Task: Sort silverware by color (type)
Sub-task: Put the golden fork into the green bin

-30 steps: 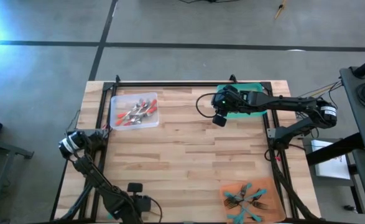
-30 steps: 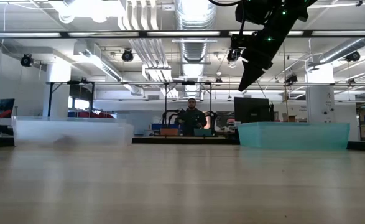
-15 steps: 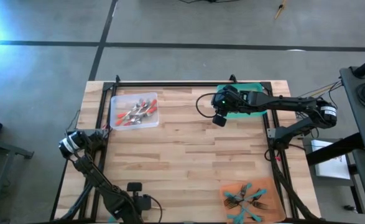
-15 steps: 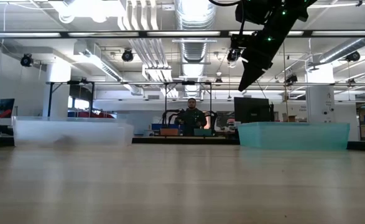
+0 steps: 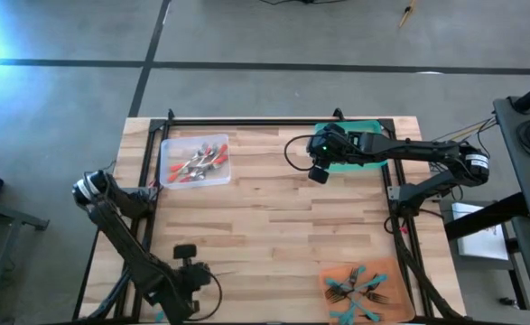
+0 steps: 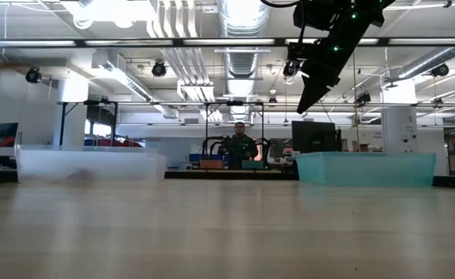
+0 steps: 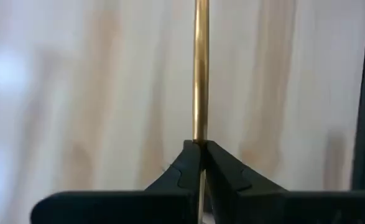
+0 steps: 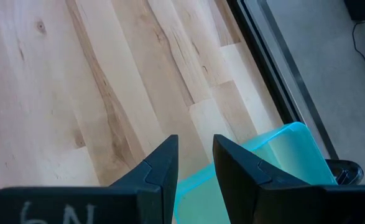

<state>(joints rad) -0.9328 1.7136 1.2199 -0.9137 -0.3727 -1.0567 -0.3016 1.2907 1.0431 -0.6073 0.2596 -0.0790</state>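
Observation:
My left gripper [image 5: 189, 264] hangs over the table's near left part, shut on a thin gold-toned piece of silverware [image 7: 200, 68]. Only the piece's straight shaft shows, in the left wrist view. My right gripper [image 5: 317, 173] hovers open over the far right of the table, beside the green tray [image 5: 366, 132], with nothing between its fingers [image 8: 194, 163]. Red-handled silverware [image 5: 197, 162] lies in the clear tray [image 5: 167, 173] at the far left. Teal-handled silverware [image 5: 355, 291] lies in the orange tray [image 5: 393, 275] at the near right. My left gripper pinches the gold piece's shaft [image 7: 200, 138] between its two fingertips [image 7: 183, 167], coming steeply from above. The shaft runs straight on past the fingertips, in line with the fingers. Its ends lie outside the view, so which end is held cannot be told.
Bare wood lies between the three trays in the table's middle. A black frame rail [image 5: 246, 122] runs along the far edge and both sides. In the low view the clear tray [image 6: 91, 164] and green tray [image 6: 367, 167] stand at the back, and a person stands far off in the room.
My left gripper has risen from the table's near edge and come a little toward the far edge, tipping as it went; most of this falls in the last half second. My right arm has kept still.

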